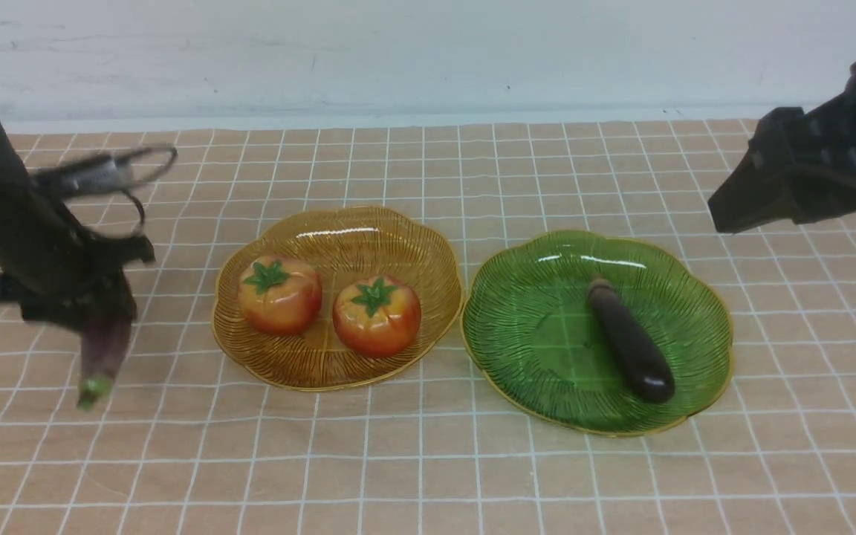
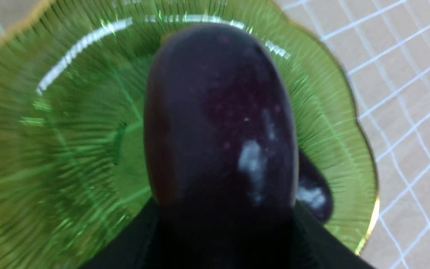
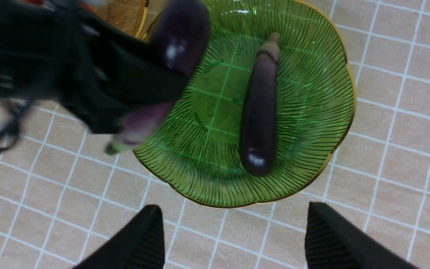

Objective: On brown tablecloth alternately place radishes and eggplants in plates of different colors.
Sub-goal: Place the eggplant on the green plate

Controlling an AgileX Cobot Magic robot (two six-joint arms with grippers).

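Up on the robot's left, the left gripper pinches the purple eggplant across its middle. The front view is blurred there. It shows the eggplant hanging nearly upright from the jaws, green stem tip down, clear of the cloth and left of the amber plate. In the right wrist view the black fingers cross the same eggplant. Its rounded end sticks out on one side of them and the stem end on the other. There it shows against the green plate at the rim nearest the amber plate. The left wrist view agrees: the rounded end fills the middle, with the green plate behind it. Whether the eggplant hangs over that plate or only beside it, I cannot tell, since the views differ.

The right gripper is raised at the right side, well apart from everything. Its 2 fingers are spread wide with only cloth between them, just outside the green plate's rim.

The dark eggplant lies flat in the green plate, right of centre, with its brownish stem toward the far rim. The amber plate holds 2 radishes, the left radish and the right radish. They sit upright, side by side, close but not touching. Both plates rest on the cloth with their rims almost meeting.
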